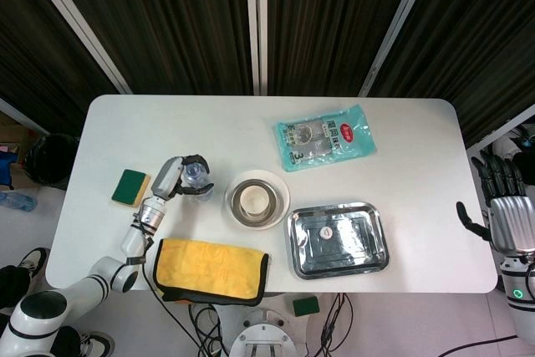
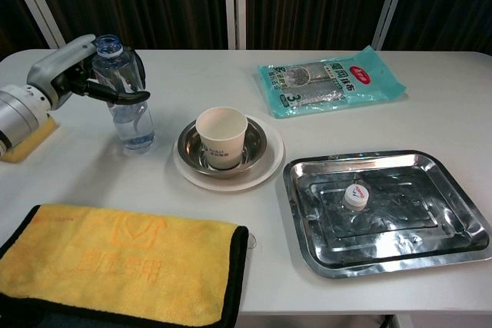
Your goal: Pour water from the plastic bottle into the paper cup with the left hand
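A clear plastic bottle (image 2: 129, 105) stands upright and uncapped, part full of water, left of the paper cup. My left hand (image 2: 81, 74) grips it, with fingers wrapped round its middle. In the head view the bottle (image 1: 195, 178) and the left hand (image 1: 171, 180) show left of the bowl. I cannot tell whether the bottle's base touches the table. The white paper cup (image 2: 221, 136) sits upright in a steel bowl (image 2: 254, 144) on a white plate (image 2: 265, 170). My right hand (image 1: 504, 213) hangs open off the table's right edge.
A steel tray (image 2: 453, 213) at the front right holds the bottle cap (image 2: 354, 197). A folded yellow cloth (image 2: 115, 263) lies at the front left. A green and yellow sponge (image 1: 130, 187) lies left of the bottle. A teal packet (image 2: 330, 78) lies at the back.
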You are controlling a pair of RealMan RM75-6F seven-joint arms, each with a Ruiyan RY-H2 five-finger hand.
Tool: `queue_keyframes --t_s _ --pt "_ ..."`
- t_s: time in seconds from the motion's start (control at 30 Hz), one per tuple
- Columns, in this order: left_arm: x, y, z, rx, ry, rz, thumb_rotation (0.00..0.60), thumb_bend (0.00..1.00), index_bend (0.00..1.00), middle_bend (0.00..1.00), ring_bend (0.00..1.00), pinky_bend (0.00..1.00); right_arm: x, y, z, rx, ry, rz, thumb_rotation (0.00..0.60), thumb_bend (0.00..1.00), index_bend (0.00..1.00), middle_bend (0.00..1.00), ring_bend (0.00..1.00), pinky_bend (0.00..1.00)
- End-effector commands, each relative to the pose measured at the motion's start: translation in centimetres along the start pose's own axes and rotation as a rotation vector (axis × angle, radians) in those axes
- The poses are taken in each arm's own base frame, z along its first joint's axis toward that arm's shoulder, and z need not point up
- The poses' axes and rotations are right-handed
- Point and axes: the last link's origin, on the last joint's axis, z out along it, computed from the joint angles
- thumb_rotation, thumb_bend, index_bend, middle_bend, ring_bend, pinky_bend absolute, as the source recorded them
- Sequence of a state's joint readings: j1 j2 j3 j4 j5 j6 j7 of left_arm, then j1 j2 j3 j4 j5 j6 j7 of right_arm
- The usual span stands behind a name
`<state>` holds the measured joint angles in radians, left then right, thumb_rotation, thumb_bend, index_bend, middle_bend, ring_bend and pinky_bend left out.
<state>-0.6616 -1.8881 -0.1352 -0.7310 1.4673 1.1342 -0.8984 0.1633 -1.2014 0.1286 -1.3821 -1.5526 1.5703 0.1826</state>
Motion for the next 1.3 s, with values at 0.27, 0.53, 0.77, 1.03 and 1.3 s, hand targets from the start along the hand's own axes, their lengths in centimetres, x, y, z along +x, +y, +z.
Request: queue_keyframes --t_s 0.27,0.53,0.77,1.03,1.3 --pt "-0.18 -0.44 -0.24 -0.029 -0.005 0.055 0.6 0.38 0.53 0.56 0.43 0.58 -0.05 0.13 0.05 -0.01 -0.016 -0.008 0.6 0.36 0.0 0.0 0.0 0.0" --pt "-0.65 -0.73 -0.34 -0.026 -0.029 0.047 0.6 0.34 0.36 0.45 0.36 0.53 -0.16 0.19 0.02 -0.014 -0.02 -0.006 0.6 0.36 0.0 0.0 0.0 0.0" --pt "-0.51 -0.72 -0.22 -0.022 -0.036 0.026 0.6 0.29 0.18 0.32 0.26 0.43 -0.05 0.27 -0.01 -0.018 -0.018 -0.008 0.6 0.37 0.0 0.0 0.0 0.0" --pt "-0.35 -0.77 -0.33 -0.021 -0.025 0.024 0.6 0.22 0.05 0.2 0.16 0.25 -0.12 0.24 0.02 -0.018 -0.018 -0.008 0.6 0.37 0.0 0.0 0.0 0.0" --pt "-0.02 -0.84 -0.46 -0.022 -0.017 0.015 0.6 0.16 0.03 0.14 0.09 0.19 -0.1 0.18 0.02 -0.015 -0.016 -0.008 0.6 0.37 0.0 0.0 0.0 0.0"
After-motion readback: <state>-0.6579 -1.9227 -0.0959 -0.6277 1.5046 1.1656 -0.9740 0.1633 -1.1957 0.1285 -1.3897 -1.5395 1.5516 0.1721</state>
